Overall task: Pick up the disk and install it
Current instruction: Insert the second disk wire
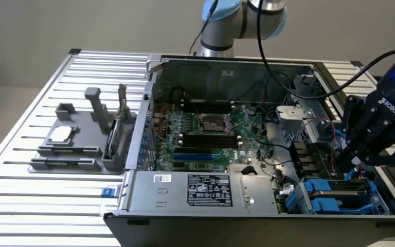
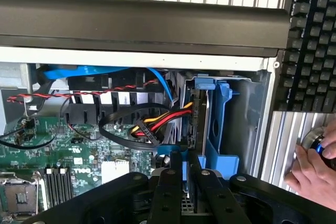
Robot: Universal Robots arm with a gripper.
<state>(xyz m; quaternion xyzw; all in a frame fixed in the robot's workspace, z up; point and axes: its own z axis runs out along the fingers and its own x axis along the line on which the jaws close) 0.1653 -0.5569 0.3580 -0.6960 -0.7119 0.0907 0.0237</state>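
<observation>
The disk (image 2: 196,121) stands on edge in the blue drive bay (image 2: 219,129) at the corner of the open computer case, and I see its thin dark side with blue framing. My gripper (image 2: 187,170) is just beside it, its black fingers (image 2: 170,182) shut on a cable's blue connector. In the exterior view the gripper (image 1: 353,165) reaches down into the case at that view's right, over the blue drive cages (image 1: 335,199). The disk's edge shows there in front of the fingers.
Red, yellow and black power cables (image 2: 157,121) and a blue data cable (image 2: 100,72) lie beside the bay. The motherboard (image 1: 204,136) and grey power supply box (image 1: 197,190) fill the case. A grey parts holder (image 1: 81,141) stands at the exterior view's left. A person's hand (image 2: 311,171) and a keyboard (image 2: 312,35) lie outside the case.
</observation>
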